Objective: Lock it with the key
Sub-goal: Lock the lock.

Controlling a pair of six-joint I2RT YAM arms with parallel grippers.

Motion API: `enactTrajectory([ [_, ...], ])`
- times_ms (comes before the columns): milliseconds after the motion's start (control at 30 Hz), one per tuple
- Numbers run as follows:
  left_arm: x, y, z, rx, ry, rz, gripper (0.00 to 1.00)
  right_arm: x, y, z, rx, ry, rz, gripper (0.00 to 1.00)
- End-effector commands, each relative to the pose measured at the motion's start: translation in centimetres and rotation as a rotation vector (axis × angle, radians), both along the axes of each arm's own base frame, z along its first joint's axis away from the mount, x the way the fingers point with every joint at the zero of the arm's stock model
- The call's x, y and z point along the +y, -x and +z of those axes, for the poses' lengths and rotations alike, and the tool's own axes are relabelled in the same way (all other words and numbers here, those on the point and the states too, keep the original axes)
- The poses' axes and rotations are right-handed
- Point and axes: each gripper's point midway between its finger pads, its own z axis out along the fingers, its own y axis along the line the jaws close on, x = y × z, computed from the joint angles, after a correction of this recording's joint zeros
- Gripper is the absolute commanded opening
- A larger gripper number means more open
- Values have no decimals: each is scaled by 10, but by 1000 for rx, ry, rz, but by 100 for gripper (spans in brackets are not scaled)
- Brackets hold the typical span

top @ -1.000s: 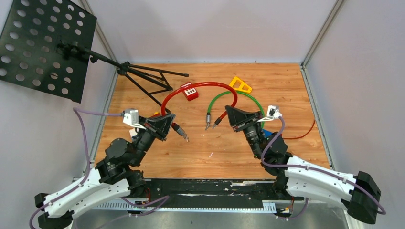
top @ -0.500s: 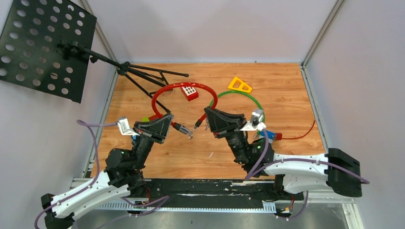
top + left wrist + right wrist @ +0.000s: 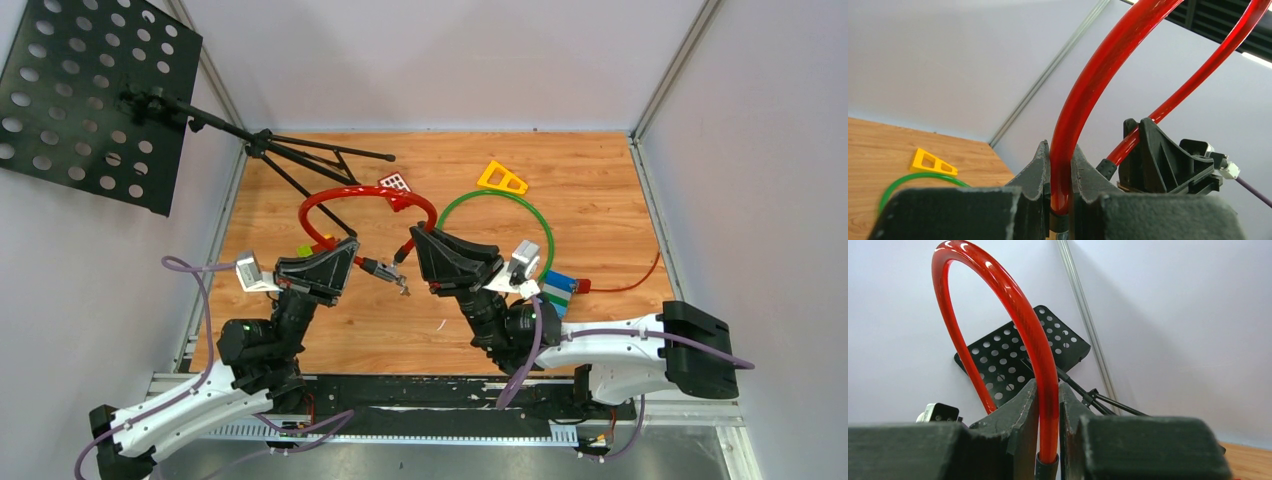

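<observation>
table (image 3: 600,200): wood | red cable lock (image 3: 345,192): arched up, 10 o'clock of centre | green cable loop (image 3: 490,193): flat, 2 o'clock | L gripper (image 3: 1060,160): fingers clamp one lock end | R gripper (image 3: 1048,390): fingers clamp other end

The top external view looks steeply down from above and behind the arm bases, taking in the whole tabletop (image 3: 600,200). The 2 wrist views sit close behind the left claw (image 3: 1060,170) and right claw (image 3: 1048,400), tilted upward toward the walls. All 3 share the red cable loop (image 3: 360,193).
</observation>
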Motion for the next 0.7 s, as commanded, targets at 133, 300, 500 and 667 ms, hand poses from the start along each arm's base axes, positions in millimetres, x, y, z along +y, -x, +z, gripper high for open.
enactTrajectory([
  [133,10,14,26,-64,133,-53,0,-14,14,43,-92,-152,26,0],
  [300,11,19,29,-103,149,-69,0,-5,23,47,-139,-144,71,0],
  [500,11,25,31,-146,157,-83,0,-2,34,50,-188,-129,96,0],
  [667,10,30,35,-182,164,-94,0,0,41,48,-218,-112,113,0],
])
